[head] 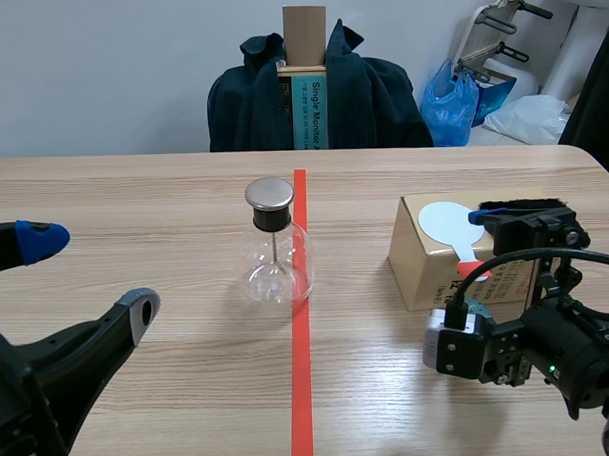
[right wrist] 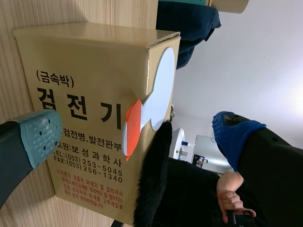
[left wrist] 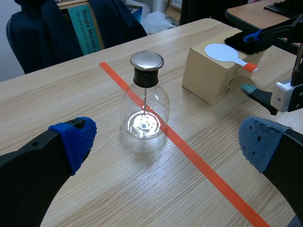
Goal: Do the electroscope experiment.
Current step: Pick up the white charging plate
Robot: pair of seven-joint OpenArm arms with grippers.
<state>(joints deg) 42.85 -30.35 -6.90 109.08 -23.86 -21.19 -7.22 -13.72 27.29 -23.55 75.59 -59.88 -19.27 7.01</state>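
I had the right gripper [right wrist: 139, 135] spread wide astride the white round paddle [right wrist: 158, 90], its orange handle toward me, atop the tan cardboard box [right wrist: 80, 71]. The left gripper [left wrist: 168, 141] hung released, with the metal-capped clear glass flask [left wrist: 144, 106] ahead of it, mid-table.

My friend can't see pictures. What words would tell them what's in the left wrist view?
A glass electroscope flask with a round metal cap stands on a wooden table, ahead of the open left gripper with its blue pads. Off to one side of the flask, a cardboard box carries a white disc paddle.
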